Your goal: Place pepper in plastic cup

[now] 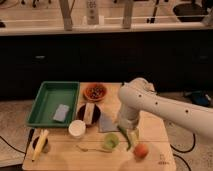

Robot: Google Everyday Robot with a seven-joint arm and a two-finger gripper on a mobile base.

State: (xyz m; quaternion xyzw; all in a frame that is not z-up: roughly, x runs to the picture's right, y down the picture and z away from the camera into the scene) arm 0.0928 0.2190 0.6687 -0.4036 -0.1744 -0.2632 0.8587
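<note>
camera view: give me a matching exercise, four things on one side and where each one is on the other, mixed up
Things
1. pepper
2. banana
3. grey sponge
4. orange-red fruit

Places
A. inside the green tray
B. at the front left of the table
C. at the gripper, just right of the green cup
D. at the front right, to the right of the pepper

Pairs: 1-C, 2-B, 3-A, 4-D
</note>
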